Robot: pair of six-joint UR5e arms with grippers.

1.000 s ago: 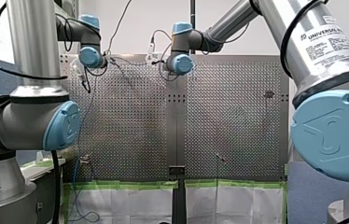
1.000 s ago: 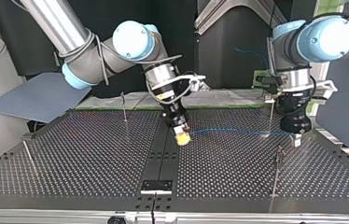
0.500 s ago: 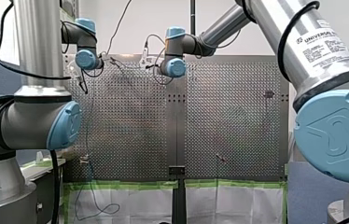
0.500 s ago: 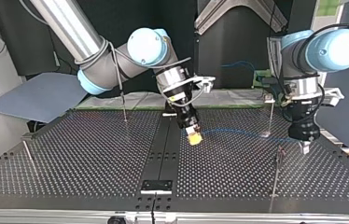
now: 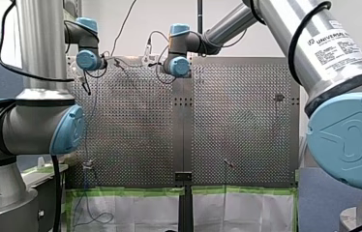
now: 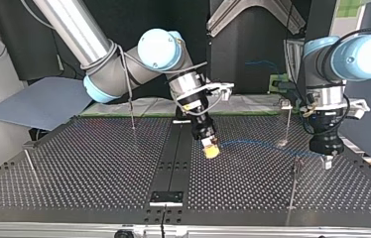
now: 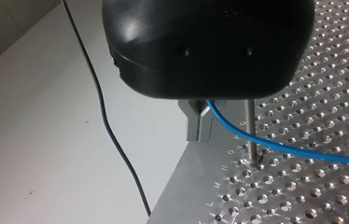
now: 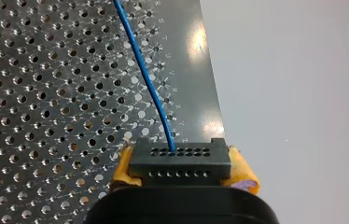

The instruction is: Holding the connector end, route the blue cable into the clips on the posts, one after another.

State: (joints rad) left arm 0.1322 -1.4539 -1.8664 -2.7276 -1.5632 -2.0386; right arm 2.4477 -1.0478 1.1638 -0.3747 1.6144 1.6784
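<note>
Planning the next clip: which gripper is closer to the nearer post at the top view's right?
Left. My left gripper is just beside that post; my right gripper is off toward the view's middle.

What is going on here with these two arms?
My right gripper, with yellow pads, is clamped on the black rectangular connector at the end of the thin blue cable. My left gripper pinches the same cable in its metal fingers, beside a thin metal post on the perforated metal table. The cable spans between them above the table; the front view shows it running through the clip on the post at the left.
</note>
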